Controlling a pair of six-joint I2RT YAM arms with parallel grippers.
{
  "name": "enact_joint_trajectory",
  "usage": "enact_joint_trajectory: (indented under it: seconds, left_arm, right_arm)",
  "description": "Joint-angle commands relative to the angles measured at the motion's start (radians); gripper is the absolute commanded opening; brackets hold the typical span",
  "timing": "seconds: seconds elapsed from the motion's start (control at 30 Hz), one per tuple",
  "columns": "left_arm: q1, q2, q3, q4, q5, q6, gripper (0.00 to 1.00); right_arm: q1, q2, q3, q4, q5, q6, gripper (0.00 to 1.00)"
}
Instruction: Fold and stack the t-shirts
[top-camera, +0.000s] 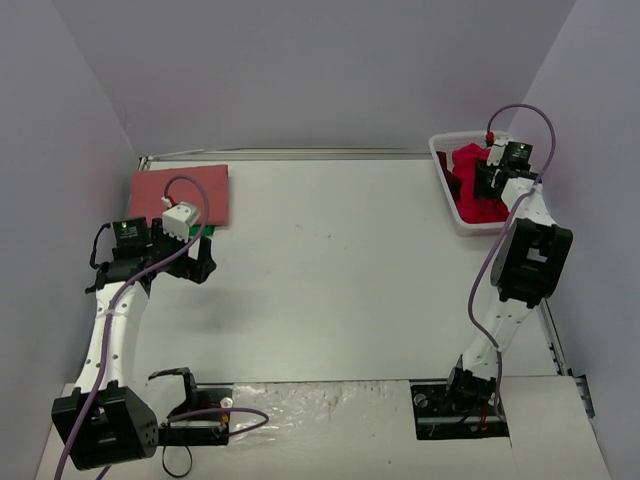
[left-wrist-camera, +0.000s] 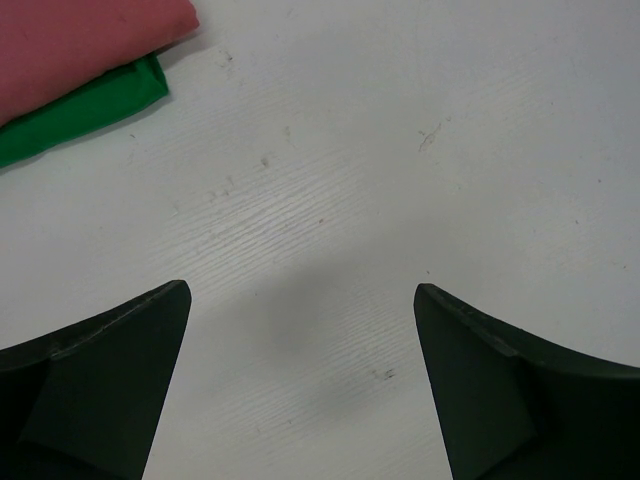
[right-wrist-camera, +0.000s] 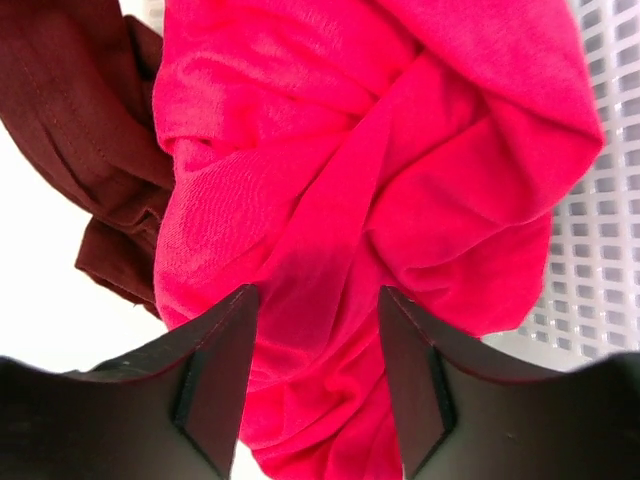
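Pick-up: right fingers (right-wrist-camera: 215, 370) are closing on the crimson shirt (right-wrist-camera: 380, 150) in the basket (right-wrist-camera: 600, 250); left fingers (left-wrist-camera: 90, 380) are hanging open. Next: lifting it onto the counter (top-camera: 340, 260).

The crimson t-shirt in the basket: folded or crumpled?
Crumpled: the crimson t-shirt bunches in twisted wrinkles inside the white basket.

We're looking at a white bench (top-camera: 330, 270), lightly scuffed, with grain showing in the left wrist view. A white plastic lattice basket (top-camera: 442, 175) is sitting at its far-right corner, grid wall filling the right edge of the right wrist view. A green cloth (left-wrist-camera: 90, 115) is lying flat at far left, only an edge poking out. A crinkled clear plastic sheet (top-camera: 320, 400) is covering the near edge. Pale purple walls (top-camera: 300, 70) are boxing everything in.
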Motion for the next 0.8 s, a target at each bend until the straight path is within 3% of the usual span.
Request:
enact_joint_trajectory:
  seconds: [0.0, 0.07, 0.1, 0.13, 0.33, 0.77]
  left_arm:
    - [0.009, -0.011, 0.031, -0.004, 0.012, 0.023, 0.94]
    - [0.009, -0.013, 0.031, -0.006, 0.014, 0.023, 0.94]
    - [0.009, -0.013, 0.031, -0.006, 0.014, 0.024, 0.94]
    - [0.009, -0.014, 0.030, -0.006, 0.014, 0.024, 0.94]
    - [0.011, -0.016, 0.028, -0.006, 0.012, 0.026, 0.94]
    - [0.020, -0.020, 0.030, -0.006, 0.022, 0.024, 0.94]
  right_arm:
    - [0.006, -0.047, -0.015, -0.012, -0.007, -0.019, 0.41]
    - [0.006, -0.036, -0.009, -0.012, 0.004, -0.022, 0.30]
    - [0.004, -0.022, -0.004, -0.010, 0.016, -0.023, 0.13]
    - [0.004, -0.016, 0.006, -0.012, 0.023, -0.023, 0.02]
    - [0.009, -0.024, 0.002, -0.007, 0.009, -0.022, 0.00]
    - [0.015, -0.225, -0.047, 0.016, -0.046, 0.001, 0.00]
